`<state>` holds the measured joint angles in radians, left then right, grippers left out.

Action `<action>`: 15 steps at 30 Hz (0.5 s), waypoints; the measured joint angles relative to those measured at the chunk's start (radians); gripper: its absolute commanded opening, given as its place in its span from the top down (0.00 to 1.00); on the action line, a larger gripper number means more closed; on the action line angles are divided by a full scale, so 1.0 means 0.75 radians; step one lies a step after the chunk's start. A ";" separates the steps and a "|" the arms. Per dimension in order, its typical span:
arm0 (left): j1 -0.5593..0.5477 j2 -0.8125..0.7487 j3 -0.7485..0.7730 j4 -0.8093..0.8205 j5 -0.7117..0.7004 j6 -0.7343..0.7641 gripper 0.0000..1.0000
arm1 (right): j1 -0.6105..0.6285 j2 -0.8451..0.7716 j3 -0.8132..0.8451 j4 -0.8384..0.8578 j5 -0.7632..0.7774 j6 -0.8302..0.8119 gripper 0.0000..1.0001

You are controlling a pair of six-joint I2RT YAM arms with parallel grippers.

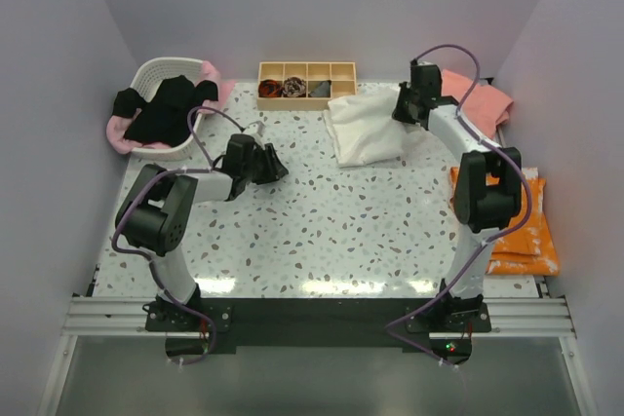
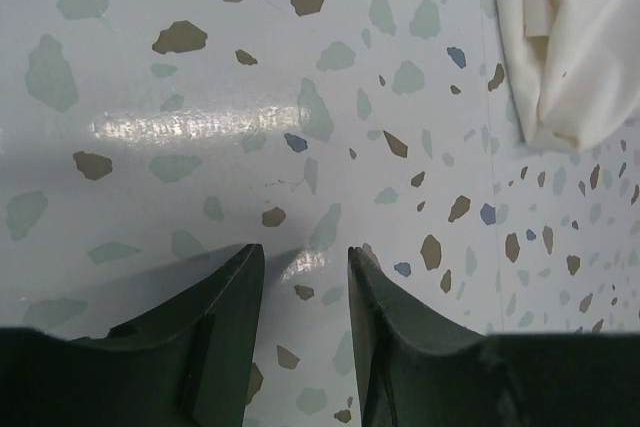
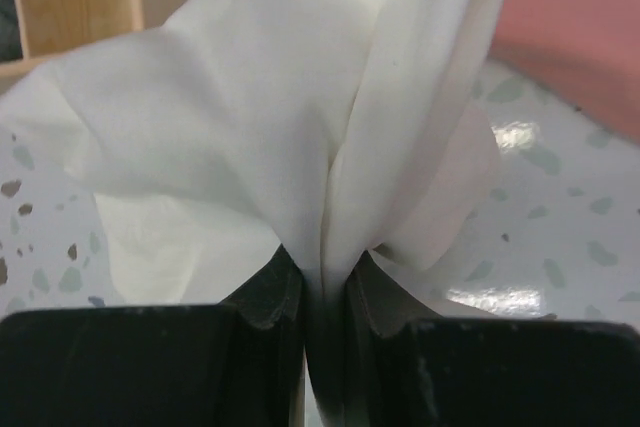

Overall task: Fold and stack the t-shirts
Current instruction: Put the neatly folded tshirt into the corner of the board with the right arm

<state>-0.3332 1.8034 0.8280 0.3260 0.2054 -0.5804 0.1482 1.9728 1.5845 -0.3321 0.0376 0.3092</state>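
The right hand (image 3: 325, 279) is clenched on a bunched fold of the cream-white t-shirt (image 1: 369, 129) at the worktop's (image 1: 341, 231) far side, the gripped edge hidden, while the left hand (image 2: 305, 259) hovers released.

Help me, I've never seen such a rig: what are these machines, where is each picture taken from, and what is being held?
Two robot arms, left and right, are bolted at a speckled table's near edge. The wide picture looks down from above and behind them; the other two come from wrist cameras. On the table lie a white t-shirt, a salmon-pink t-shirt, a basket holding a black t-shirt, and a wooden tray. The right gripper pinches the white t-shirt; the left gripper is open, empty.
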 measured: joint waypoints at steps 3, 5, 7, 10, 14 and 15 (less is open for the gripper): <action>-0.012 0.000 0.000 -0.001 0.009 -0.001 0.56 | -0.065 0.022 0.017 0.080 0.099 0.028 1.00; -0.015 0.000 0.000 -0.002 0.016 -0.001 0.56 | -0.103 0.067 0.054 0.115 0.146 0.037 1.00; -0.019 0.000 0.000 -0.002 0.021 -0.002 0.56 | -0.145 0.143 0.107 0.170 0.176 0.043 1.00; -0.019 0.001 0.001 -0.003 0.031 -0.002 0.56 | -0.197 0.254 0.184 0.212 0.187 0.043 1.00; -0.020 0.007 0.003 -0.004 0.036 -0.002 0.56 | -0.268 0.376 0.280 0.261 0.181 0.052 1.00; -0.020 0.012 0.007 -0.003 0.038 -0.003 0.56 | -0.282 0.393 0.293 0.272 0.181 0.054 1.00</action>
<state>-0.3485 1.8122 0.8330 0.3237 0.2340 -0.5827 -0.0635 2.2673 1.8046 -0.1280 0.1734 0.3496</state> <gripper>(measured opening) 0.439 0.147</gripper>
